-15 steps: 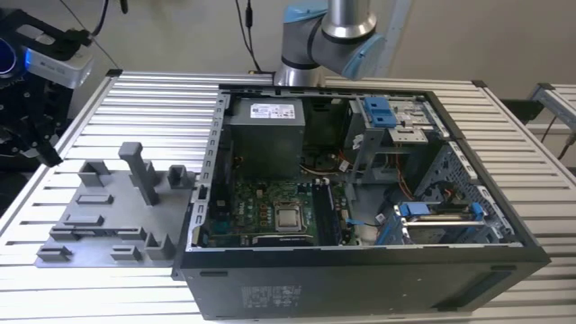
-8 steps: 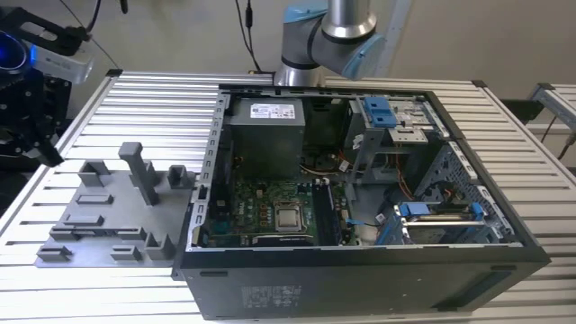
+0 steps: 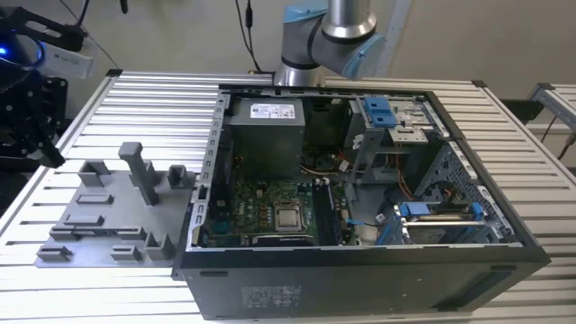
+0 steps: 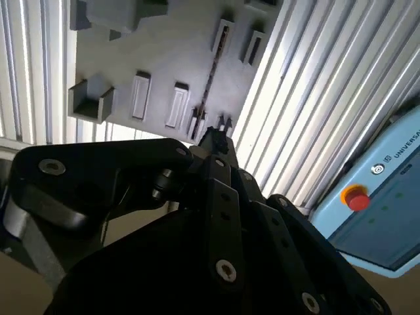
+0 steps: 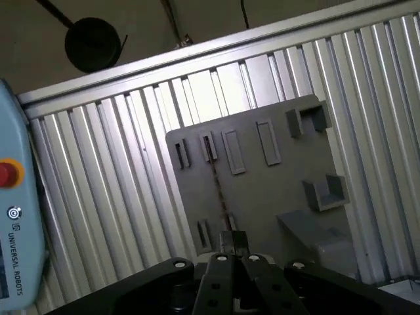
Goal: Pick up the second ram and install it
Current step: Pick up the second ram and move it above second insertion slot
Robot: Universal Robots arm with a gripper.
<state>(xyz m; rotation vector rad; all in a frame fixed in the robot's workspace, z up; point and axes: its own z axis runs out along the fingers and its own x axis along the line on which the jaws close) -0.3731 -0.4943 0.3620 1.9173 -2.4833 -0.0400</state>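
Observation:
The second ram (image 5: 218, 187) is a thin dark strip seen edge-on, standing in the slot holders of the grey holder plate (image 5: 262, 197). The second wrist view shows the same ram (image 4: 210, 79) running across the plate (image 4: 164, 59). My gripper (image 5: 232, 241) hangs well above the plate, over the middle of the ram and apart from it. Its fingertips (image 4: 214, 139) are together with nothing between them. In the exterior view the black gripper (image 3: 45, 152) is at the far left, above the plate (image 3: 99, 216). The open computer case (image 3: 360, 270) lies at that view's right.
Grey holder blocks (image 3: 139, 172) stand up from the plate. A pale blue pendant with a red button (image 4: 356, 197) lies beside the plate on the ribbed metal table (image 3: 153, 101). Inside the case are a grey power-supply box (image 3: 266, 135), the motherboard (image 3: 270, 216) and blue drive brackets (image 3: 382, 111).

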